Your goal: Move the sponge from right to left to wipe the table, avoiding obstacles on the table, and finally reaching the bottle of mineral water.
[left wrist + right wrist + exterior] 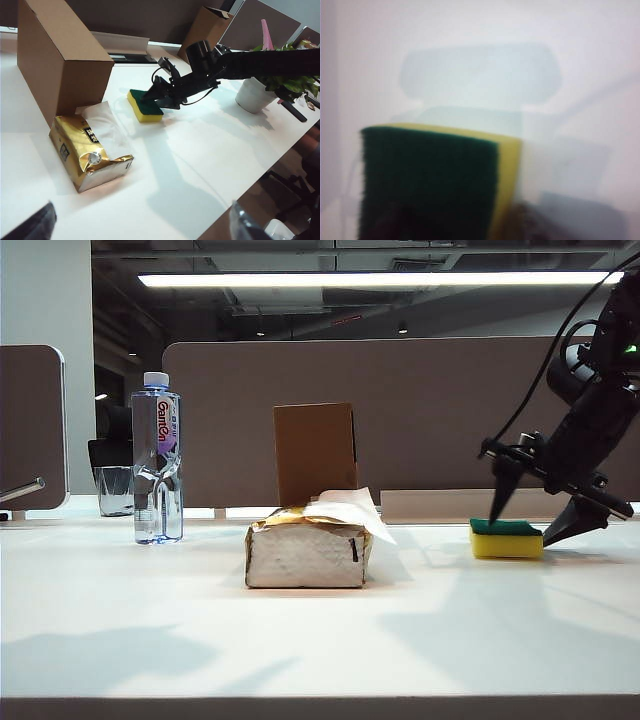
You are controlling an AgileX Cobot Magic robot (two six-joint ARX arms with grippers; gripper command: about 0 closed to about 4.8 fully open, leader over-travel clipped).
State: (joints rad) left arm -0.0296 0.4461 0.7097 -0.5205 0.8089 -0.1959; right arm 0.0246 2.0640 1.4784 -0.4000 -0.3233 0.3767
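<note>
On the right side of the white table [120,610] lies the sponge [506,539]. It is flat, with its dark green side up and its yellow side down. The right gripper [533,523] is down over it. Its two black fingers [501,495] are spread apart, one with its tip down at the green top near the sponge's left end, the other at the right end by the yellow side. They have not squeezed it, and I cannot tell if they touch it. The sponge sits on the table and is not lifted.

From the left wrist view, the same black arm reaches across the table to the sponge [145,105]. Close up in the right wrist view, the sponge [435,182] is big and blurry.

Near the middle of the table is a soft tissue pack [308,552], silvery white with a gold top. A white tissue sticks out of it. An upright brown cardboard box [315,452] stands just behind the pack. Both are well apart from the sponge.

Far over on the left stands the bottle of mineral water [157,458]. It is tall and clear, with a white cap and red letters. A short glass cup [115,490] stands behind it.

The left gripper [140,227] hangs above the table near the tissue pack [87,157]. Its dark finger tips show at the edge of its own view, wide apart and holding nothing. A potted plant [270,75] stands in a white pot beyond the black arm.
</note>
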